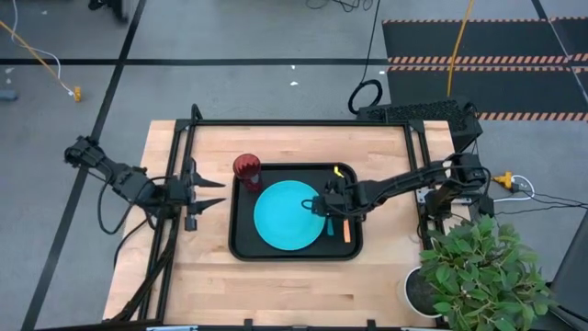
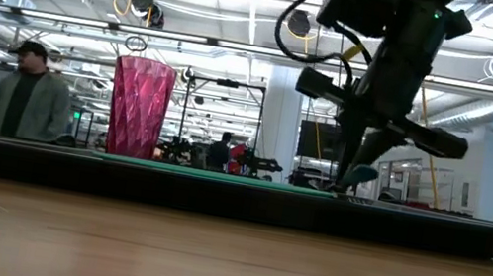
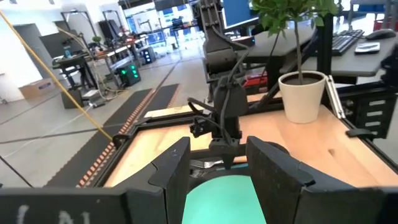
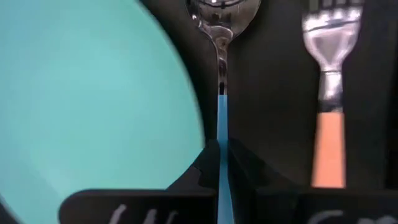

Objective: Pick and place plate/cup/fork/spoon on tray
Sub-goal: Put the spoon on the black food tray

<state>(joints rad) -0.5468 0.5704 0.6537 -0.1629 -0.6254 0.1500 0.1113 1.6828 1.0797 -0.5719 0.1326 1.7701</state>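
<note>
The black tray [image 1: 241,241] lies mid-table. On it rest the cyan plate [image 1: 288,216], the red cup [image 1: 246,170] upright at its far left corner, and the orange-handled fork [image 1: 346,230] by its right rim. My right gripper [image 1: 325,206] stands low over the tray between plate and fork. It is shut on the blue-handled spoon [image 4: 219,37], which runs parallel to the fork [image 4: 328,93]. My left gripper [image 1: 213,194] is open and empty just left of the tray, pointing at it. My right gripper pinches the spoon's light blue handle [image 4: 222,127] between its two fingers, partway along it. The fingers come from above, pointing down. The spoon's shiny bowl [image 4: 217,12] reaches out ahead over the tray floor beside the plate. Whether the spoon touches the tray, I cannot tell.
A potted plant [image 1: 469,267] stands at the table's near right corner. A black frame rail [image 1: 294,123] runs along the far edge. Bare wood lies in front of the tray. In the low view a person [image 2: 28,92] stands in the room behind.
</note>
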